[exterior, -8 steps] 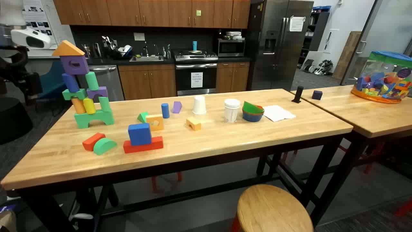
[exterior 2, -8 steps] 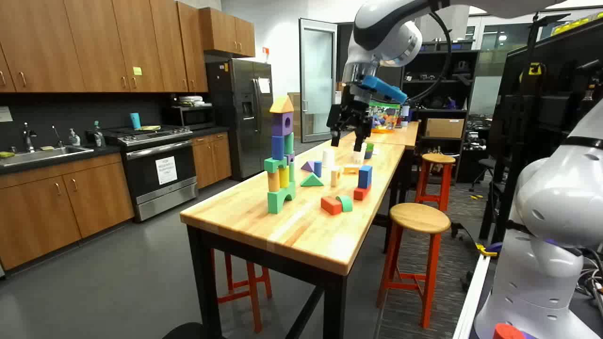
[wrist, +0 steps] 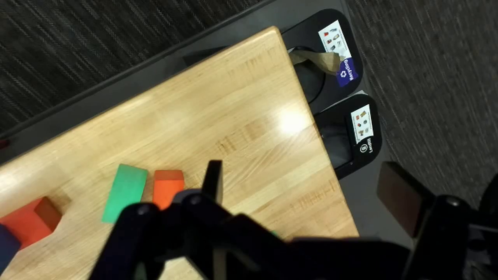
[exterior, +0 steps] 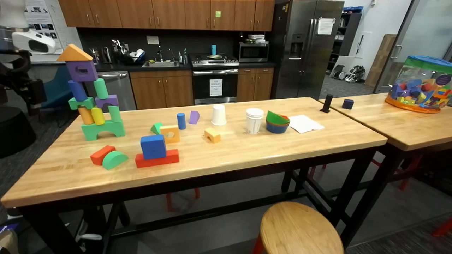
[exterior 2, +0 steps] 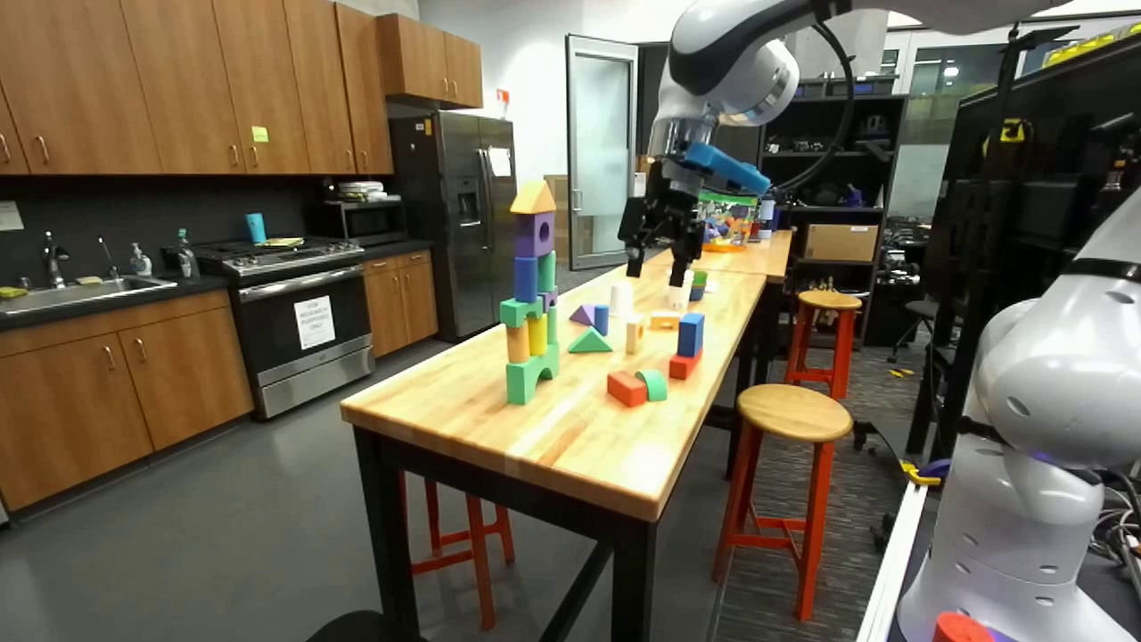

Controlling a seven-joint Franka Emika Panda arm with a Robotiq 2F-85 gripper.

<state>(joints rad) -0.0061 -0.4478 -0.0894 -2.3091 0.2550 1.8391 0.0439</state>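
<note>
My fingers [wrist: 397, 199] are spread wide with nothing in them, hanging high over one end of the table [wrist: 218, 116]. In the wrist view the short table edge runs right through the gap, so one finger looks to be over the wood and the other out past it. The closest pieces I can make out there are a red block [wrist: 169, 190] and a green half-round [wrist: 125, 190], sitting just beside each other on the table at roughly eight o'clock from centre, both partly covered by the hardware.

What I'd sweat is the block tower [exterior: 100, 91]. In an exterior view the fingers hang off at its nine o'clock, up around its own height, and I can't pick it out properly from the wrist — so I'd trust the outside cams for anything sideways. Loose stacked pieces like that probably topple at a tap, so slow moves, and swing on the side away from it.

For the low pieces, I'd get both fingers over the wood before dropping any height, otherwise the outer one comes down beside the edge. Then square up to the red block, because closing off-centre would likely shove the green half-round. Gentle squeeze, straight lift.
</note>
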